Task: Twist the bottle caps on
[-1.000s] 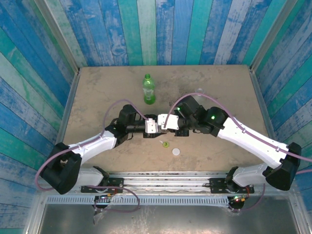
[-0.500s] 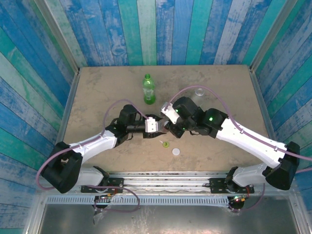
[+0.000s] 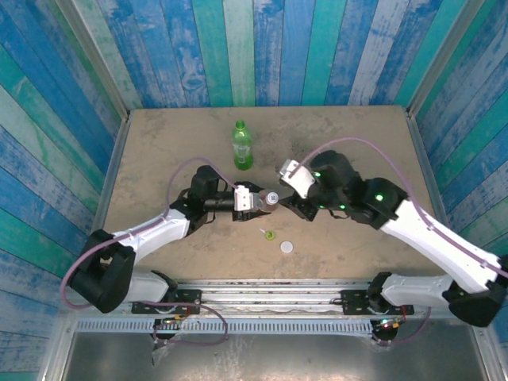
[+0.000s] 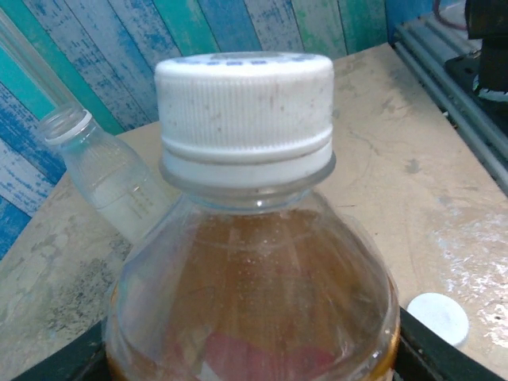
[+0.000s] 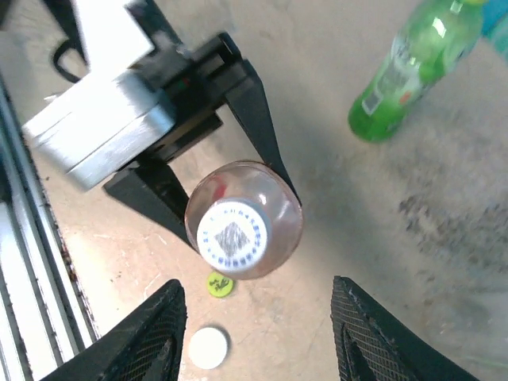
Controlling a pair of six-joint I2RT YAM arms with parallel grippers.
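The sandy table (image 3: pixel 159 151) carries both arms. The left gripper (image 3: pixel 263 198) is clamped on the amber bottle (image 5: pixel 282 213) near the table's middle, with one black finger (image 5: pixel 266 127) pressed to each side of its body. The right gripper (image 5: pixel 258 282) is held just beside and above that bottle with its jaws spread wide, nothing between them and nothing touched.

The green bottle (image 3: pixel 241 148) is seen upright, farther back and apart from both grippers. Its label carries small print that cannot be read. The clear bottle (image 4: pixel 103 171) is shown by the left wrist camera behind the amber one, with its neck open.

A white cap (image 4: pixel 244 111) is seated on the amber bottle's neck, and a red label (image 4: pixel 254 357) can be made out low through the liquid. From the right wrist camera a printed mark is visible on that cap's top, too blurred to read.

On the table toward the near edge lie the yellow-green cap (image 5: pixel 220 284) and, just nearer that edge, a second white cap (image 5: pixel 208 347).
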